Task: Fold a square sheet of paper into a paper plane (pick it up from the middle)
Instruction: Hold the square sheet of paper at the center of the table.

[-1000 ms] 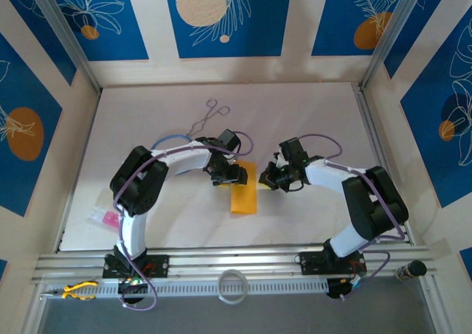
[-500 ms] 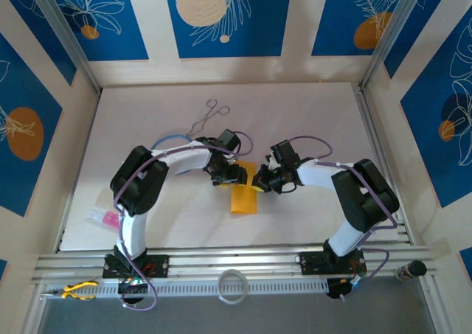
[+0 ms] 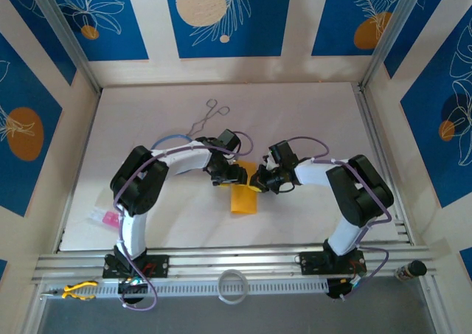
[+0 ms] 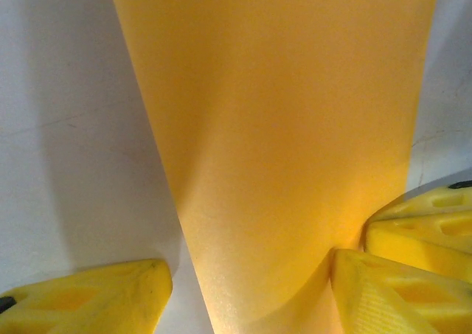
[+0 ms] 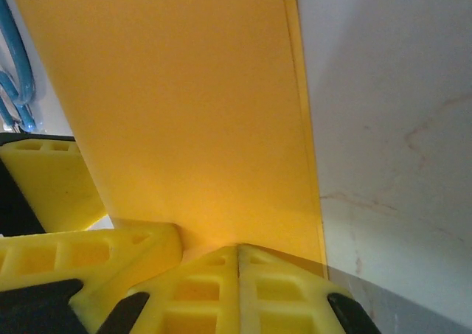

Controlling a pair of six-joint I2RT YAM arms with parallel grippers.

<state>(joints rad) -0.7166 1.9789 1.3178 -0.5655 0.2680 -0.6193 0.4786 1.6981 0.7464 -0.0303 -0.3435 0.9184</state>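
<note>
Square sheet of paper [image 3: 244, 200] is folded to a narrow orange-yellow strip, plain and matte, flat on the white table [image 3: 317, 120]. Its middle sits between the two sets of jaws and the rest runs out from them both toward the arm bases and away from them

From the left wrist the strip [image 4: 287, 127] runs straight ahead of the jaws and curls up slightly beside one finger. From the right wrist a second layer shows as a thin doubled edge [image 5: 304, 127] along one side

Left gripper [image 4: 251, 293]: jaws apart, straddling the middle of the square sheet of paper. One finger [image 4: 88, 301] rests on the table just beside the strip edge; the other finger [image 4: 391, 290] touches the opposite edge

Right gripper [image 5: 237, 275]: jaws pressed together with no gap, tips on the middle of the strip just beside the left gripper's finger. Cannot tell if a layer is pinched

Blue cable [image 5: 15, 83] is beyond the right jaws. Metal forceps [image 3: 209, 117] lie well beyond both jaws, and a pink slip [image 3: 109, 218] is well apart, on the left gripper's side
</note>
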